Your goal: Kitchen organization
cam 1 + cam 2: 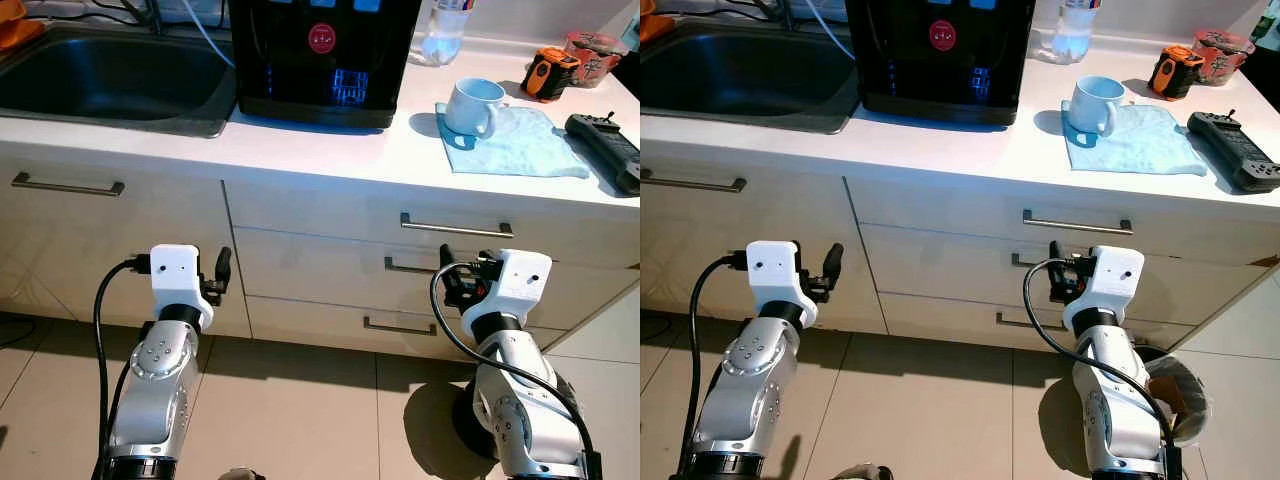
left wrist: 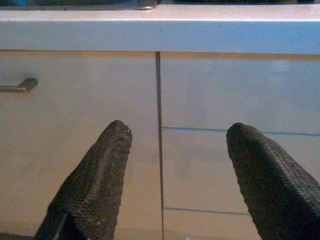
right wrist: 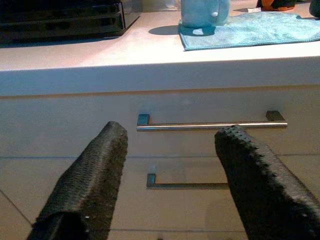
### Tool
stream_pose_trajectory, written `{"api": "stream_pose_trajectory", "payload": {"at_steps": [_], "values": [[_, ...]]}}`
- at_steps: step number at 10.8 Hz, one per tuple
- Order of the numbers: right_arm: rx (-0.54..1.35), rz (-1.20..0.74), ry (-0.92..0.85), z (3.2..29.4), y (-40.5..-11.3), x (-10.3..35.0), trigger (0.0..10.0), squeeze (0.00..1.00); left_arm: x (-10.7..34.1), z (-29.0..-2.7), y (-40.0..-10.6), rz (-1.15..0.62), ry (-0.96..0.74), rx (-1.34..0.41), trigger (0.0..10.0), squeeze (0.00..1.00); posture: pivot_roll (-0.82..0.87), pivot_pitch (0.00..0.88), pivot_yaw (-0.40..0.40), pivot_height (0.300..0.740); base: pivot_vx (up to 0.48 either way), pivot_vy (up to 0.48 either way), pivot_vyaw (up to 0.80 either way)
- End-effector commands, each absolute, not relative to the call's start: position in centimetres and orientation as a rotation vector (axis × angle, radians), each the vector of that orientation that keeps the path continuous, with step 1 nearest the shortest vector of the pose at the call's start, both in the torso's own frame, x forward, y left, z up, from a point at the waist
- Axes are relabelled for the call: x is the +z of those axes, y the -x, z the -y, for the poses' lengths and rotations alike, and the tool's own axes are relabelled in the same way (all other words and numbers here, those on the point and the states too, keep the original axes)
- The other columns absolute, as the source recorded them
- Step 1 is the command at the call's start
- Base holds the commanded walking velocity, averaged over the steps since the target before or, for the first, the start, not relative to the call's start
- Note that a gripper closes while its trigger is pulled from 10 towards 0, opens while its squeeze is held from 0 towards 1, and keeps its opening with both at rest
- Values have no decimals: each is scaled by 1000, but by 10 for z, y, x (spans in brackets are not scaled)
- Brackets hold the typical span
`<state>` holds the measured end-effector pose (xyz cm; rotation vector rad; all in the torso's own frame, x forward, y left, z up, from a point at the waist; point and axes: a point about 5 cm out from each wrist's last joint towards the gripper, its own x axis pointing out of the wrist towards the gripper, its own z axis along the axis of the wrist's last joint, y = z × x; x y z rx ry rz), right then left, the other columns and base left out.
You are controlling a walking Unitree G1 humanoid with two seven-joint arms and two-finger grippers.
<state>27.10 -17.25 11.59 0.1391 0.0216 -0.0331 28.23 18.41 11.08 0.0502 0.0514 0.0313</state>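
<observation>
A light-blue mug (image 1: 473, 106) stands on a blue cloth (image 1: 520, 145) on the white counter (image 1: 330, 150), right of a black water dispenser (image 1: 320, 55). Both arms are held low in front of the cabinet fronts. My left gripper (image 1: 222, 268) is open and empty, facing the seam between a cabinet door and the drawers (image 2: 159, 125). My right gripper (image 1: 447, 265) is open and empty too, a short way in front of the top drawer's steel handle (image 3: 210, 126), with a second handle (image 3: 187, 185) below it.
A steel sink (image 1: 100, 75) lies at the counter's left. A black power strip (image 1: 605, 150), an orange tape measure (image 1: 548, 72), a small container (image 1: 592, 55) and a water bottle (image 1: 443, 35) sit at the right and back. A bin (image 1: 1180, 400) stands on the tiled floor behind my right arm.
</observation>
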Motion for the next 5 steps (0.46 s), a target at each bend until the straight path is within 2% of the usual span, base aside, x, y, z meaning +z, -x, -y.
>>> {"api": "stream_pose_trajectory", "payload": {"at_steps": [1, 2, 5], "values": [[-22, -11, -144, 173, -270, 118, 10000, 1000, 117, -186, -282, -21, -67, 39, 10000, 1000, 33, 79, -30, 740, 0, 0, 0], [-15, -6, -149, 171, -269, 119, 10000, 1000, 116, -192, -282, -33, -142, 81, 10000, 1000, 35, 78, -25, 740, 0, 0, 0], [-15, -4, -163, 169, -269, 118, 10000, 1000, 117, -194, -283, -30, -169, 99, 10000, 1000, 43, 77, -23, 740, 0, 0, 0]]}}
